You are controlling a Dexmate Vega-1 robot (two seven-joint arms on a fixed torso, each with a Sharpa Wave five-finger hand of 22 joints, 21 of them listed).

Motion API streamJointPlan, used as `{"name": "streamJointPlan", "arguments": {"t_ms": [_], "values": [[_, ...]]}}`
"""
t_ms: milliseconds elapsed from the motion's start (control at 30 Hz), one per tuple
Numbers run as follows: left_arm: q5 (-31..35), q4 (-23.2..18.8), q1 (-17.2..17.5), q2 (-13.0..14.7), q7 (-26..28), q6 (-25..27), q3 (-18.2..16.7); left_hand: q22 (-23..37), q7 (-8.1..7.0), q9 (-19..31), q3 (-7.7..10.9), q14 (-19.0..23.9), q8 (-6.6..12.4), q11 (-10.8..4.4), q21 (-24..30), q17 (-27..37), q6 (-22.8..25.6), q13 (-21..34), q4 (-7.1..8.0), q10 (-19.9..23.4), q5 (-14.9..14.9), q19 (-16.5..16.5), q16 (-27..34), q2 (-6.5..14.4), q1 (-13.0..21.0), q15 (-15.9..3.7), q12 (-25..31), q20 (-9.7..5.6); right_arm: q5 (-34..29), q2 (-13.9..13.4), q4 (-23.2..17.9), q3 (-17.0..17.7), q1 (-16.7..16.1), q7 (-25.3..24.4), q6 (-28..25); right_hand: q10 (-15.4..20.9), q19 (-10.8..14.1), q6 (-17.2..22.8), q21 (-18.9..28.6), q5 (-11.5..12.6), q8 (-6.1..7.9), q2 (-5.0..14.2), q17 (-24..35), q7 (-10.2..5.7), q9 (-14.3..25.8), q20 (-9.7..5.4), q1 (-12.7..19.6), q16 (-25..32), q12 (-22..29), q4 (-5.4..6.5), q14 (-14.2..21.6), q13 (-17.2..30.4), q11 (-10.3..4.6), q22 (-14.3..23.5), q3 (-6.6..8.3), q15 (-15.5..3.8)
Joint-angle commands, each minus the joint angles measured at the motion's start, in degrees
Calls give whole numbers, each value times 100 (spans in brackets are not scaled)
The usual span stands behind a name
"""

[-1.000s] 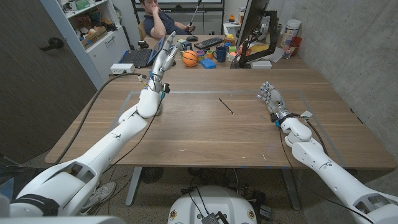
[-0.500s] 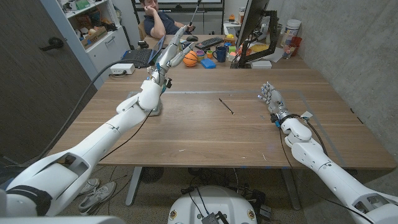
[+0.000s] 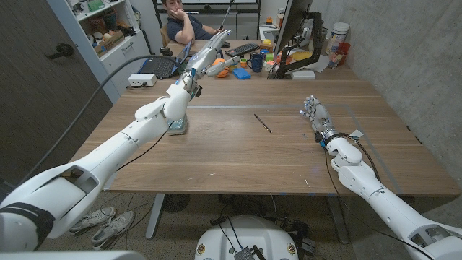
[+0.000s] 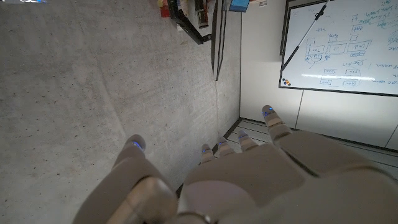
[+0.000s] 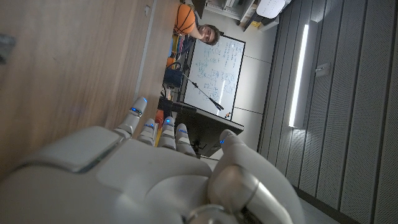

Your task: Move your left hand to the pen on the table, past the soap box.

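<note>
The thin dark pen lies on the wooden table, right of centre. A small teal soap box sits on the table to the pen's left, under my left forearm. My left hand is raised over the table's far edge, beyond the soap box and well left of and behind the pen, fingers stretched out and holding nothing. In the left wrist view the left hand points at a concrete wall and a whiteboard. My right hand is held open above the table, right of the pen; in its wrist view the right hand is also empty.
Clutter lines the far edge: a laptop, a basketball, a blue mug, a keyboard and a monitor. A person sits behind the table. A concrete wall stands on the right.
My left arm has stretched out farther and to the right, moving the hand over the far edge and uncovering the soap box. The right hand and the pen have stayed put.
</note>
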Motion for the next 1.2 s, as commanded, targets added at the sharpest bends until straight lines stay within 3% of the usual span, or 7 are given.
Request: {"name": "streamJointPlan", "arguments": {"t_ms": [33, 300, 433, 800, 1200], "values": [[458, 133, -333, 40, -57, -46, 295, -2, -11, 26, -34, -335, 58, 104, 25, 10, -802, 9, -144, -647, 4, 32, 54, -144, 134, 118, 30, -12, -15, 27, 72, 2, 24, -14, 30, -15, -409, -31, -20, 21, 11, -41, 28, 17, 18, 21, -20, -24, -25, 34, -17, 33, 12, 8, -19, 34], [589, 234, -523, 38, -257, -124, 440, -2, -11, 32, -168, -524, 58, 251, -25, 22, -977, 18, -314, -820, -27, -199, 49, -313, 390, 309, 4, 16, -73, 41, 108, -26, 46, -66, 25, -19, -419, -35, -42, 19, 11, -59, 32, 21, 19, 27, -54, -31, -28, 49, -18, 34, 15, 8, -44, 44], [578, 344, -607, 7, -317, -224, 499, 3, -11, 34, -252, -619, 42, 118, -7, 27, -1132, 22, -372, -1076, -40, -249, 55, -350, 512, 352, -30, 18, -81, 55, 116, -24, 37, -90, 46, -20, -418, -33, -50, 19, 12, -68, 34, 22, 19, 29, -70, -31, -29, 56, -13, 34, 10, 8, -57, 38], [585, 742, -893, -123, -444, -555, 701, 1, -10, 35, -323, -620, 32, 248, 41, 23, -1278, 21, -413, -1151, -41, -161, 82, -358, 628, 412, 1, -4, -82, 96, 114, -17, -9, -157, 85, -13, -418, -43, -73, 18, 10, -96, 38, 19, 19, 36, -119, -38, -27, 74, -13, 35, 0, 9, -95, 38], [583, 1180, -1219, -353, -607, -1027, 983, -12, -12, 42, -403, -477, 55, 244, 73, 15, -1346, 20, -433, -1100, -42, -30, 148, -356, 736, 354, 50, -9, -113, 100, 84, -30, -43, -200, 99, -24, -417, -48, -101, 21, 10, -123, 40, 23, 19, 44, -168, -50, -33, 88, -21, 35, 1, 9, -134, 32]]}}
